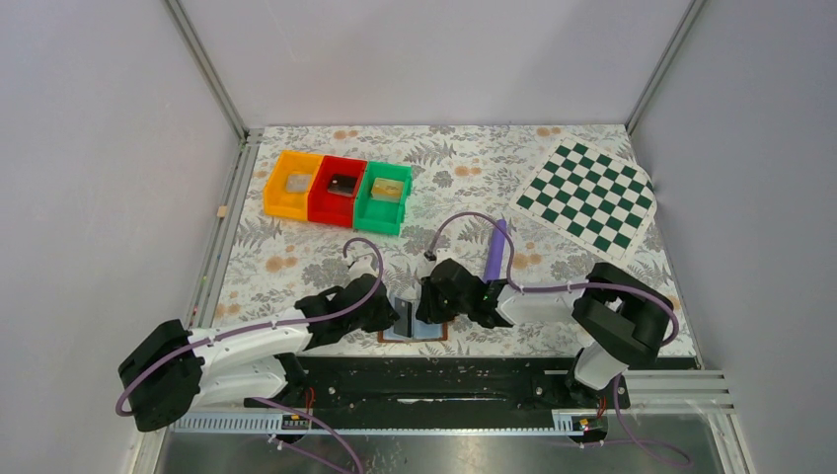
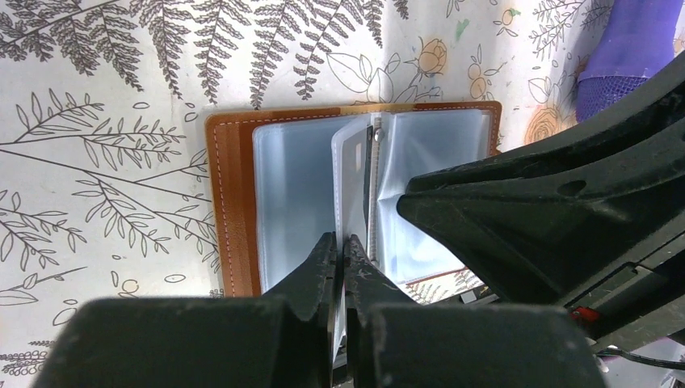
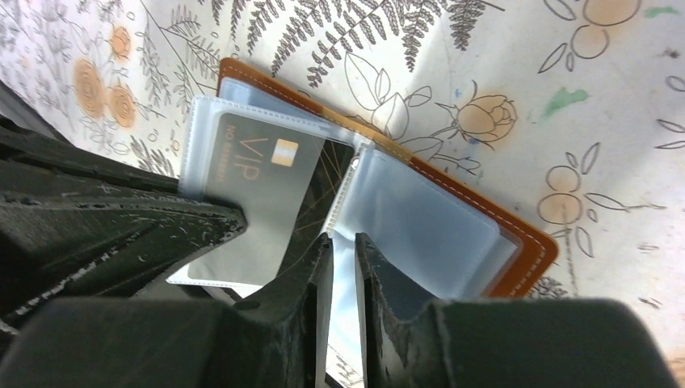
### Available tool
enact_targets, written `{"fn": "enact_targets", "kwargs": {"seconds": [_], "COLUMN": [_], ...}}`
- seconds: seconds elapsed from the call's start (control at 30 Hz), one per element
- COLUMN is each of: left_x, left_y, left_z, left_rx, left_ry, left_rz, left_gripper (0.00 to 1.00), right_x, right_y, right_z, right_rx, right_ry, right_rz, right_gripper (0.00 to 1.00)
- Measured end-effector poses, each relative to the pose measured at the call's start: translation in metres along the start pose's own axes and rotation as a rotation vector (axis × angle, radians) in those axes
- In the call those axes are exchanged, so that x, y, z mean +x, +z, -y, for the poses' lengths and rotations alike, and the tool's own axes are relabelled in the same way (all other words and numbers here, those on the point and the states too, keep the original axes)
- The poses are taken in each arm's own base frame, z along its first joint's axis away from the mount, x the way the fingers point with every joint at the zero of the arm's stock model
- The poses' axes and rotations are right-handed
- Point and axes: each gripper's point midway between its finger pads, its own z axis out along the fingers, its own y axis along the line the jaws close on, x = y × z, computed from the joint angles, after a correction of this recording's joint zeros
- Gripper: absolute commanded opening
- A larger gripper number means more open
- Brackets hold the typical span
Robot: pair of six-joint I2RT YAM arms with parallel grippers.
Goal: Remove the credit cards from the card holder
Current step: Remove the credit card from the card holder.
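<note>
low in the centre of the top view, the left gripper point(image 1: 383, 314) has its jaws pressed all but together on the standing sleeve point(image 2: 353, 174) (a dark vip card point(image 3: 266, 162) shows inside it), which rises from the spine of the card holder point(image 1: 419, 331). the card holder lies open on the floral table point(image 1: 296, 262), brown cover down, between the two claws. at its right the right gripper point(image 1: 436, 301) is narrowed to a thin slit, empty over a clear right-hand leaf point(image 3: 404, 210).

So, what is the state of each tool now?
Left tool: closed on clear plastic sleeve holding dark card.
Right tool: slightly open over neighbouring clear sleeve.
</note>
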Motion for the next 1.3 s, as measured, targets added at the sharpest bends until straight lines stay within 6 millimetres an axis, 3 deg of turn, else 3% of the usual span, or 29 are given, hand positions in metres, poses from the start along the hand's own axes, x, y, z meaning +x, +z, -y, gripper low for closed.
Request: {"fn": "enact_targets", "kwargs": {"seconds": [0.2,0.47,0.6,0.77,1.13,1.3], "left_x": [-0.001,-0.001,0.0,0.0,0.0,-0.001], "left_y": [-0.004,-0.007,-0.007,-0.006,-0.005,-0.005], "left_z": [0.004,0.001,0.001,0.0,-0.002,-0.002], "left_rx": [0.027,0.021,0.02,0.016,0.005,0.002], "left_ry": [0.007,0.005,0.005,0.004,0.002,-0.001], "left_rz": [-0.002,-0.006,-0.007,-0.009,-0.007,-0.003], "left_gripper": [0.0,0.0,0.0,0.0,0.0,0.0], "right_x": [0.003,-0.014,-0.021,-0.015,-0.005,-0.004], "right_y": [-0.009,-0.012,-0.004,0.009,0.015,0.015], "right_z": [0.001,-0.044,-0.052,-0.042,-0.012,-0.011], "right_rx": [0.003,-0.161,-0.18,-0.122,0.021,0.017], "right_ry": [-0.043,0.186,0.264,0.319,0.29,0.226], "right_rz": [-0.024,0.013,0.025,0.015,0.03,0.032], "right_gripper": [0.27,0.23,0.2,0.2,0.22,0.23]}}
